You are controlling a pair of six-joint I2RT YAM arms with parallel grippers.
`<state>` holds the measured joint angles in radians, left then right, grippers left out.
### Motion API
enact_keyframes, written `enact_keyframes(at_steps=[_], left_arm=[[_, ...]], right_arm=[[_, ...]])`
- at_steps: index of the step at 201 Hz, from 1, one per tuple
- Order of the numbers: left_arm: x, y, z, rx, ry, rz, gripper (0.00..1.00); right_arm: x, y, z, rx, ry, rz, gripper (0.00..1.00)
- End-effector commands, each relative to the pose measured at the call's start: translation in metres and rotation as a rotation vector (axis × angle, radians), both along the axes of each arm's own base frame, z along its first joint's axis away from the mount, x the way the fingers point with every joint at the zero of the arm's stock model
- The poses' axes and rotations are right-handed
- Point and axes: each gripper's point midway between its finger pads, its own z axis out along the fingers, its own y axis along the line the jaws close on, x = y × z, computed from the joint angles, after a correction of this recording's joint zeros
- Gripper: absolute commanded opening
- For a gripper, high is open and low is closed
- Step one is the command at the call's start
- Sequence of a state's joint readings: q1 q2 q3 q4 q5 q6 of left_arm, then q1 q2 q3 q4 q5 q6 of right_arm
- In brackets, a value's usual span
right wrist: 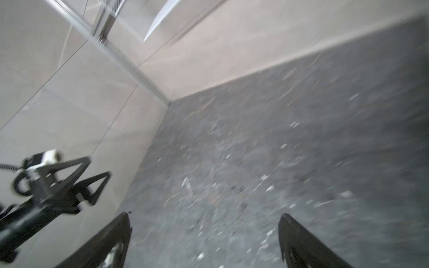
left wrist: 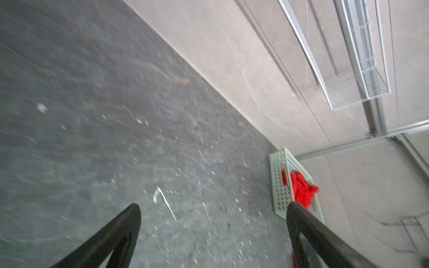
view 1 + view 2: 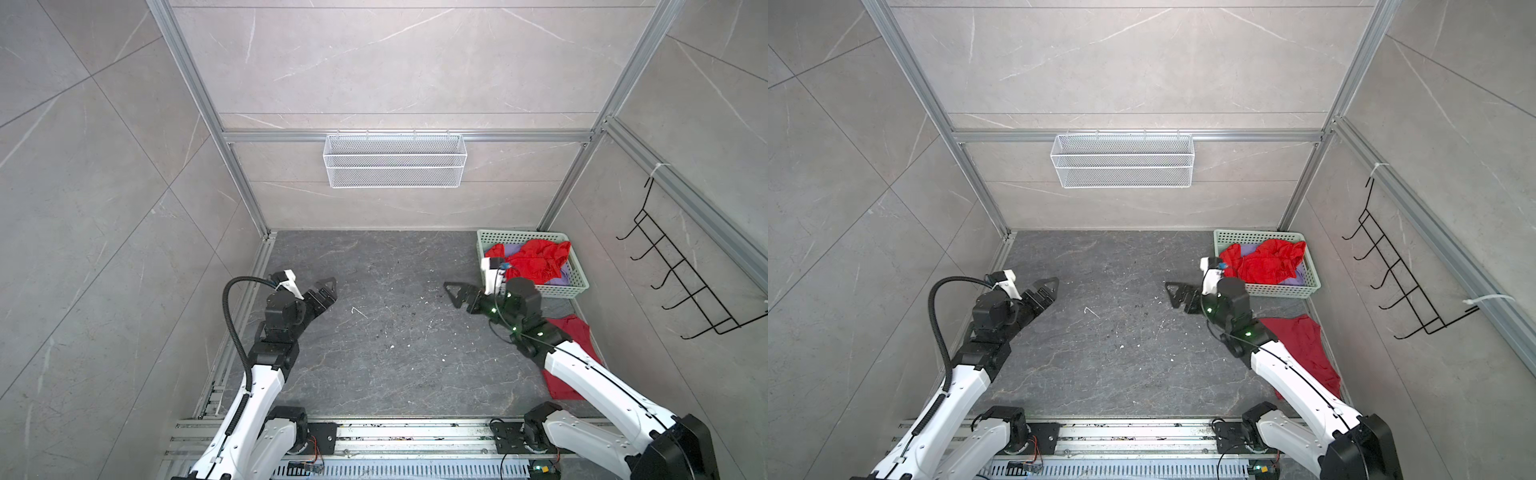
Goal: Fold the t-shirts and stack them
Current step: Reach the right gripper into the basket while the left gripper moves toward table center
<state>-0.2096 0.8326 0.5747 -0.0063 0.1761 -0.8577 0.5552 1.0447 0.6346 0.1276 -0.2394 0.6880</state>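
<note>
Hovering open-jawed, shirts waiting on our right

Nearest us, the darker red shirt (image 3: 575,334) lies flat on the table (image 3: 395,353), partly under our right arm (image 3: 582,374). Further out, left gripper (image 3: 326,291) and right gripper (image 3: 453,295) hang, jaws spread wide, gripping nothing. Far right corner: the bright red shirt (image 3: 536,259) sits crumpled over the lavender shirt (image 3: 515,250) in the basket (image 3: 561,291). Soft, light cloth, we reckon; pinch a raised fold.

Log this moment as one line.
left gripper: open, empty | right gripper: open, empty | bright red shirt, lavender shirt: crumpled in basket | darker red shirt: on table, outside basket
</note>
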Motion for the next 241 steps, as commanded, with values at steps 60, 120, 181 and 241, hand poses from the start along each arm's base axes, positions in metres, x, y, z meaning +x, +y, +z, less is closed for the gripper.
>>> enact_keyframes(at_steps=[60, 120, 181, 241], left_arm=[[-0.055, -0.097, 0.012, -0.088, 0.004, -0.181, 1.0], [-0.05, -0.116, 0.004, -0.107, 0.004, -0.247, 1.0], [-0.022, -0.131, 0.034, 0.29, -0.05, -0.355, 1.0], [-0.005, -0.242, 0.027, 0.358, -0.074, -0.79, 1.0]], right_arm=[[-0.057, 0.058, -0.027, 0.027, 0.117, -0.031, 0.99], [-0.047, 0.025, -0.049, -0.074, 0.236, -0.216, 0.97], [0.044, -0.044, 0.0, -0.605, -0.013, -0.463, 0.97], [0.133, -0.131, 0.005, -0.66, 0.067, -0.6, 0.97]])
